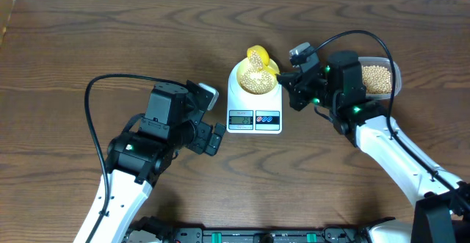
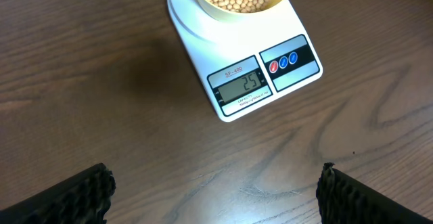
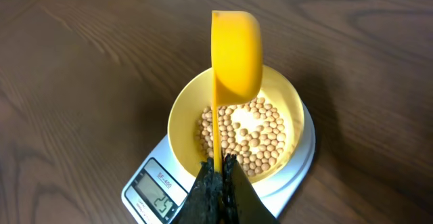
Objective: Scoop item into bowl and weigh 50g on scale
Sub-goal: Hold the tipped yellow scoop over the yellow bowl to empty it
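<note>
1. The bowl (image 3: 177, 124) sits on the scale (image 2: 197, 42), part-filled with beans (image 3: 254, 139). The display reads 25, so I judge it half done.
2. My right gripper (image 3: 218, 166) pinches the handle of the yellow scoop (image 3: 237, 55), which is tipped over the bowl.
3. My left gripper (image 2: 215, 176) gapes wide, empty.
4. More scoops from the tub (image 1: 397, 81) remain.

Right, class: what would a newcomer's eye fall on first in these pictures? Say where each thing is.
The bright yellow scoop, pinched by its handle in the right gripper, stands tipped over the bowl of beans. That bowl sits on the white scale mid-table, whose display reads 25. The left gripper hangs open beside the scale, and a tub of more beans lies at the table's right.
</note>
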`<state>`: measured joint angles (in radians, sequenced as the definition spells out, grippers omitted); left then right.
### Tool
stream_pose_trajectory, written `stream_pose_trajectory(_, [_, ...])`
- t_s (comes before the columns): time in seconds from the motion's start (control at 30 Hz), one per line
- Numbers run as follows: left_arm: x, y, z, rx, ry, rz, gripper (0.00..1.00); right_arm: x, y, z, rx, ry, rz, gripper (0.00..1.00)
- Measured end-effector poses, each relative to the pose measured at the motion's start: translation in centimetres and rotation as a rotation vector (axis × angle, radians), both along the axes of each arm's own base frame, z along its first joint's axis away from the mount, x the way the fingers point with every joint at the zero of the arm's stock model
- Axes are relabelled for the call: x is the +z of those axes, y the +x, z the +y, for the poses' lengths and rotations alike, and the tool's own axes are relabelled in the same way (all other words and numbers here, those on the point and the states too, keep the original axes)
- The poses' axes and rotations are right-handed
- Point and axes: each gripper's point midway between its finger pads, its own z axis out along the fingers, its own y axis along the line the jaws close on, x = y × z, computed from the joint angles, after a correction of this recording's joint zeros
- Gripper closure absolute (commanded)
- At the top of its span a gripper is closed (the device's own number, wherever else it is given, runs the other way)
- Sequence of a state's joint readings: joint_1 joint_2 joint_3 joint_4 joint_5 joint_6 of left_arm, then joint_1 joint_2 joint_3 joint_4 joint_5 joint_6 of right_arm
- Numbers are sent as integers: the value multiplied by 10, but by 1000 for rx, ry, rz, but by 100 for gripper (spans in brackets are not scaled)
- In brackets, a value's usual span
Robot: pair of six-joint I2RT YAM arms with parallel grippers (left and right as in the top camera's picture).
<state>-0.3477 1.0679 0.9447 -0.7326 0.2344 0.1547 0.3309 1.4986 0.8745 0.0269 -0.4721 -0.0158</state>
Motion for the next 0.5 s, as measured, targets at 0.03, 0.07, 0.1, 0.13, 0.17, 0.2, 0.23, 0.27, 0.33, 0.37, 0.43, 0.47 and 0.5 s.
stream_pose_trajectory(0.03, [0, 0, 0, 0, 0, 0, 2, 0, 0, 1, 1, -6, -4, 99])
stream_pose_trajectory(0.07, [0, 0, 0, 0, 0, 0, 2, -1, 0, 1, -1, -11, -7, 99])
stream_pose_trajectory(0.1, [0, 0, 0, 0, 0, 0, 2, -1, 1, 1, -4, -20, -12, 99])
stream_pose_trajectory(0.13, [0, 0, 0, 0, 0, 0, 2, -1, 1, 1, -4, -21, -13, 99])
stream_pose_trajectory(0.17, [0, 0, 0, 0, 0, 0, 2, -1, 1, 0, -6, -24, -16, 99])
stream_pose_trajectory(0.2, [0, 0, 0, 0, 0, 0, 2, -1, 2, 0, -8, -28, -18, 99])
stream_pose_trajectory(0.23, [0, 0, 0, 0, 0, 0, 2, -2, 2, -1, -11, -30, -19, 99])
stream_pose_trajectory(0.27, [0, 0, 0, 0, 0, 0, 2, -2, 2, -1, -14, -32, -20, 99])
stream_pose_trajectory(0.33, [0, 0, 0, 0, 0, 0, 2, -2, 3, -2, -15, -35, -22, 99])
stream_pose_trajectory(0.37, [0, 0, 0, 0, 0, 0, 2, -2, 3, -2, -16, -35, -22, 99])
stream_pose_trajectory(0.43, [0, 0, 0, 0, 0, 0, 2, -2, 3, -2, -18, -37, -23, 99])
stream_pose_trajectory(0.47, [0, 0, 0, 0, 0, 0, 2, -2, 3, -2, -18, -37, -23, 99])
stream_pose_trajectory(0.5, [0, 0, 0, 0, 0, 0, 2, -2, 3, -2, -18, -38, -23, 99])
